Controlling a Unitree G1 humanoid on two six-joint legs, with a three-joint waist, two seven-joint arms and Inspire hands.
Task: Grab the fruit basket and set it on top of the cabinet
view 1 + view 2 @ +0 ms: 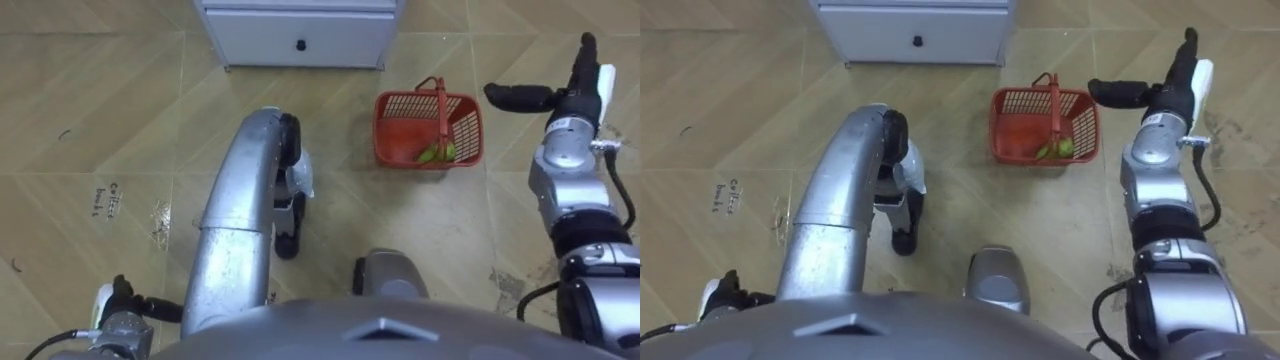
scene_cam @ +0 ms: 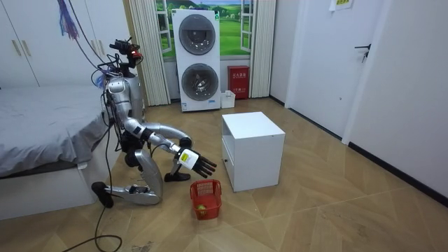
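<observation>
Basket (image 1: 467,128), red plastic mesh, sits on the wooden floor just to the thumb side of the robot's right hand (image 1: 570,100), near it but not touching. Its handle (image 1: 440,110) stands upright across the middle, and some green fruit (image 1: 437,153) lies in the corner of the basket nearest that hand. The hand is released and holds nothing: its fingers (image 1: 585,55) point straight ahead and its thumb (image 1: 518,96) sticks out sideways toward the basket's rim, with bare floor between them.

Beyond the hand and off to its thumb side stands a white cabinet (image 1: 300,35) with a drawer knob (image 1: 300,45) facing the robot; the basket lies between the cabinet and the robot, closer to the hand than to the cabinet.

From across the room the robot is down low, kneeling on the floor beside a bed (image 2: 42,126), right arm stretched forward at about knee height, with the basket on the floor below and a little ahead of the hand.

The left hand (image 1: 128,300) hangs low at the robot's own left side, well apart from the basket; it is released.
</observation>
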